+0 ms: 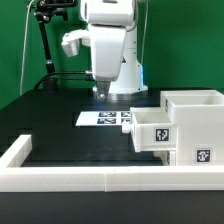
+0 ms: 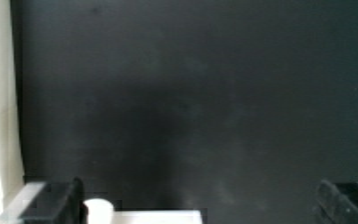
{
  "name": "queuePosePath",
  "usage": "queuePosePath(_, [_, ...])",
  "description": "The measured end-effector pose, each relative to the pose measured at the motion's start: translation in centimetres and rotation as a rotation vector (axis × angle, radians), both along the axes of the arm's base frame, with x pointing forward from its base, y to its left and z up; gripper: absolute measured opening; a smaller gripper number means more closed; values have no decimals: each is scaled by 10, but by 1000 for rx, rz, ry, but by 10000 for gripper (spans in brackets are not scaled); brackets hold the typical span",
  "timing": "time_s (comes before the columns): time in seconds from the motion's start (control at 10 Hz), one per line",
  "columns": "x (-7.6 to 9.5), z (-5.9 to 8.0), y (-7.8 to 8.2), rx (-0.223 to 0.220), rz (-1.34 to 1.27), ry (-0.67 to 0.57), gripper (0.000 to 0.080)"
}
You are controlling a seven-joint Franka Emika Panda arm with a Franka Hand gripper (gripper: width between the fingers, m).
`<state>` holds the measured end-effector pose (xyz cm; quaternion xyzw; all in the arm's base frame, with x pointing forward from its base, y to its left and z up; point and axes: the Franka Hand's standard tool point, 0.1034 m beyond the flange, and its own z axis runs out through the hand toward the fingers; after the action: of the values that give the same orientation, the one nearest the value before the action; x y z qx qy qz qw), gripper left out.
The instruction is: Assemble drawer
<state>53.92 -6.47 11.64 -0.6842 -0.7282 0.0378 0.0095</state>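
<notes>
On the black table (image 1: 60, 125), going from the exterior view's left to its right: bare surface, the marker board (image 1: 105, 118) below the arm, then the drawer (image 1: 185, 125) at the near right against the low white wall (image 1: 90, 178). 1 tray (image 1: 152, 130) sits partly in the box. The gripper (image 2: 202, 205) hovers empty, jaws wide apart. The plastic looks light, stiff and likely slick; thin walls or the knob seem the best holds. A green backdrop closes the room.
</notes>
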Motion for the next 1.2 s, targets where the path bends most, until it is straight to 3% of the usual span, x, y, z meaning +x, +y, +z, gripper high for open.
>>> queuePosePath(0.2, [-6,-11,-10,78,-24,12,649])
queuePosePath(0.3, [-9,-17,-8,92,-51,22,649])
queuePosePath(0.6, [-13,-33,18,99,-66,48,649])
queuePosePath(1.2, [-12,-34,61,100,-139,59,649])
